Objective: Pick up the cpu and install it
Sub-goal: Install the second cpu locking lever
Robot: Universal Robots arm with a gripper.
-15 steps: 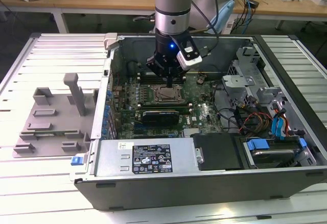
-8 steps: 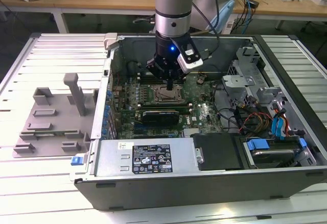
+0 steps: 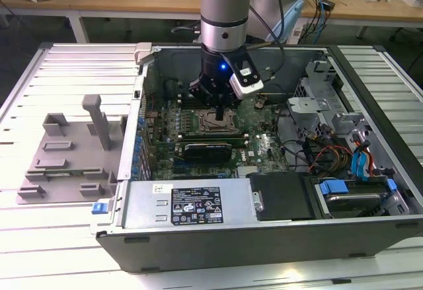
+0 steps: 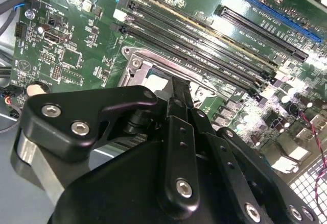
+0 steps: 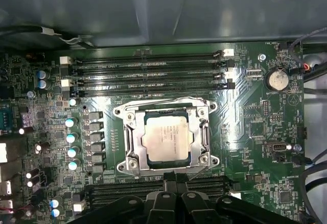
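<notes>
One cpu (image 5: 164,136) lies flat in your socket frame (image 5: 162,134) on the green motherboard (image 5: 265,132), inside the open computer case (image 3: 277,234), with your gripper (image 5: 175,193) poised just above it, fingers together and holding nothing.

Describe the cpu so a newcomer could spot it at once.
Start at the open computer case, then the green motherboard inside. In its metal socket frame lies the cpu, a flat silvery square, unlike the long black memory slots nearby.
</notes>
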